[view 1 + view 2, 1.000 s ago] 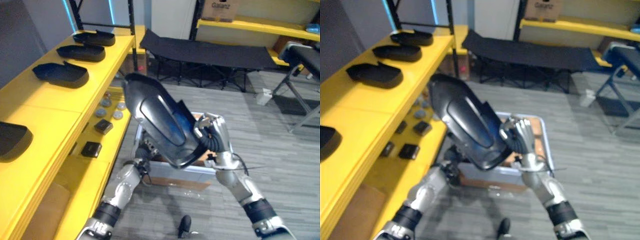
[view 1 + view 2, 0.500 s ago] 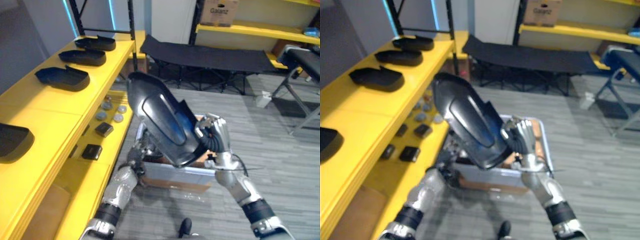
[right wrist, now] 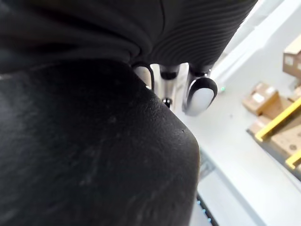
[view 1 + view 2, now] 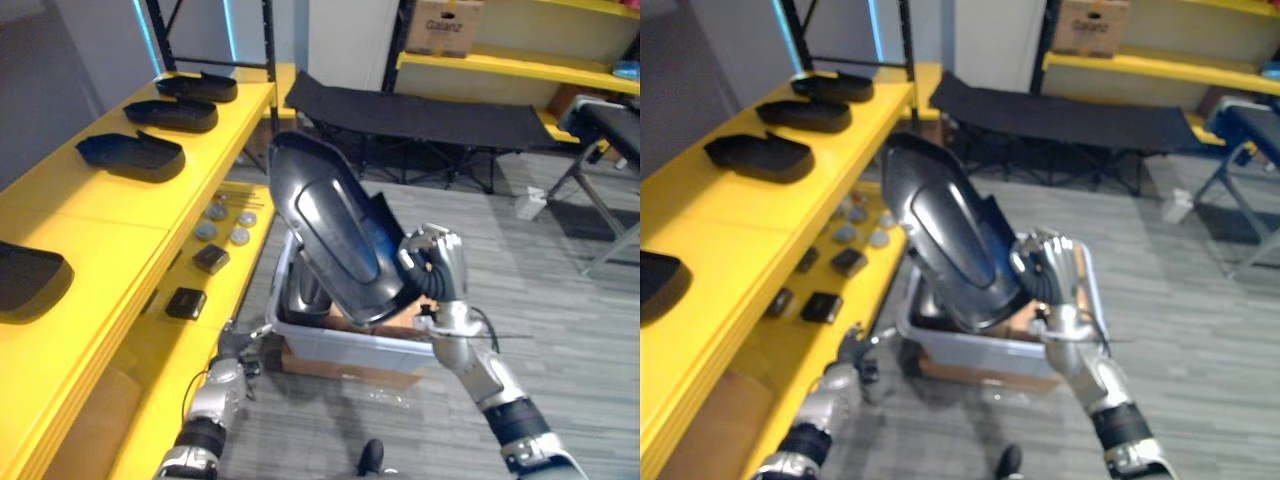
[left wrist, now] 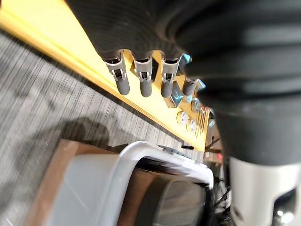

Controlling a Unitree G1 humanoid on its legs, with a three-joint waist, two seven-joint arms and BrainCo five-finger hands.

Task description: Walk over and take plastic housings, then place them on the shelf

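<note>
Right hand [image 4: 436, 268], fingers curled, clutched the plastic housing [image 4: 335, 235] slanting up-left from it toward the shelf [image 4: 110, 205]; left hand [image 5: 142, 75] dangled slack, lower.

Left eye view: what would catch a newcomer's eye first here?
The large glossy black plastic housing, held up at the centre with the right robot hand curled round its edge. Next, the long yellow shelf on the left, where four similar black housings lie in a row, and the grey plastic bin on the floor beneath.
</note>
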